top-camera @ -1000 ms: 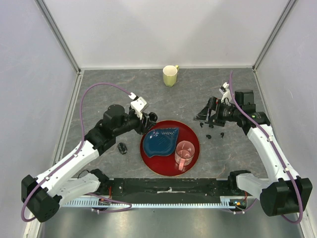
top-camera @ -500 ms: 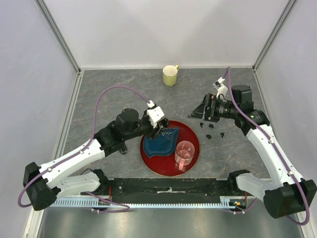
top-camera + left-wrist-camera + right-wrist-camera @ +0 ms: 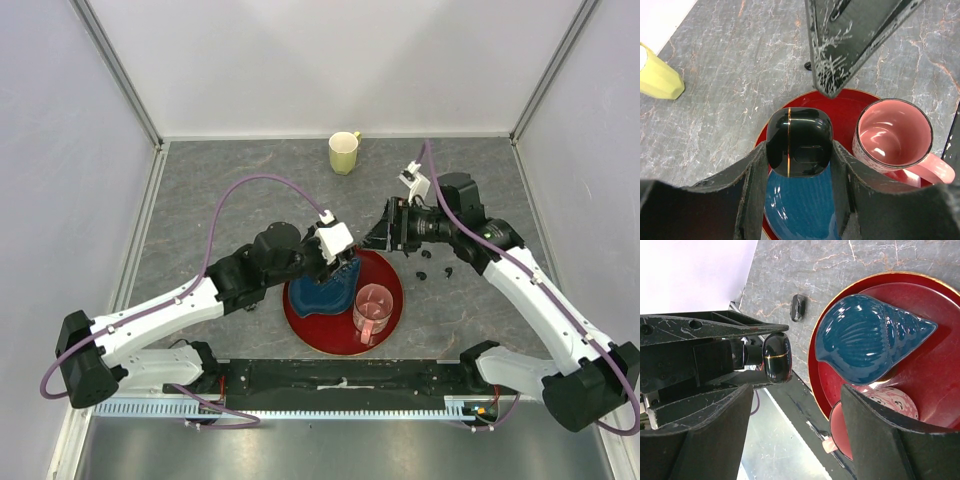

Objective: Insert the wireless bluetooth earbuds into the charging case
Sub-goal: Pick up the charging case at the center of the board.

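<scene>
One case (image 3: 799,135) pinched in left gripper (image 3: 799,152) over plate (image 3: 335,338) rim; right gripper (image 3: 797,392) wide, empty.

White-and-black arms (image 3: 150,320), purple cables (image 3: 250,181), scuffed black jaws

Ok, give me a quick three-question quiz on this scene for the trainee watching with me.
1. True or false: the left hand is shut on the black charging case.
2. What stands on the red plate beside the blue shell dish? A) a glass bowl B) a pink mug C) a spoon
3. Fill in: in the top view, the earbuds lie on the table, off the plate, on its ____ side.

Key: 1 true; 2 B; 3 right.
</scene>
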Robot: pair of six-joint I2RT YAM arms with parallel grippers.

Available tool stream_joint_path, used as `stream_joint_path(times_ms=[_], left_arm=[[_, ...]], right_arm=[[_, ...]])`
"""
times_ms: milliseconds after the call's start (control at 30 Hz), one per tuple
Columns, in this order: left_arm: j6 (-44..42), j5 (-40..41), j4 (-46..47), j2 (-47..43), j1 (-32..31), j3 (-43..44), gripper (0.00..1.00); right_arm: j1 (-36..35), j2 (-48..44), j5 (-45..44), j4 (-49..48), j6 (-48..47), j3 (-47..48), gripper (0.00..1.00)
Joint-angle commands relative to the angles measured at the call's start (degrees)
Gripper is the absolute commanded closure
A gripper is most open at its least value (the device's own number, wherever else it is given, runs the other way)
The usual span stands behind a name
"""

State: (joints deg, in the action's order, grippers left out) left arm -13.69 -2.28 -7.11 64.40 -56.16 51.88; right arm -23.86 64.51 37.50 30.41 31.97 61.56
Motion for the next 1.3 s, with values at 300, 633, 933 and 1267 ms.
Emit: stream_joint_path(times_ms=[300,633,933,1267], left_arm=[[-2.65,2.11,2.98,1.34,-2.72,3.67,0.98],[-3.09,2.11,2.98,1.6,-3.69,3.93,0.98],[-3.01,3.51,3.51,1.78,-3.78,3.85,0.98],[-3.71,3.34,3.77,1.96,-3.96,4.37,0.98]], right_arm=[[-8.04,2.2,-7.34,-4.49,2.58,2.86,0.29],[-9.1,2.64,-9.28,-5.37,2.93,1.98,0.44],[-9.63,2.9,-9.02,-4.66,1.96,2.07,0.46],[-9.81,3.87,-9.19,-4.31,1.7,2.69,0.53]])
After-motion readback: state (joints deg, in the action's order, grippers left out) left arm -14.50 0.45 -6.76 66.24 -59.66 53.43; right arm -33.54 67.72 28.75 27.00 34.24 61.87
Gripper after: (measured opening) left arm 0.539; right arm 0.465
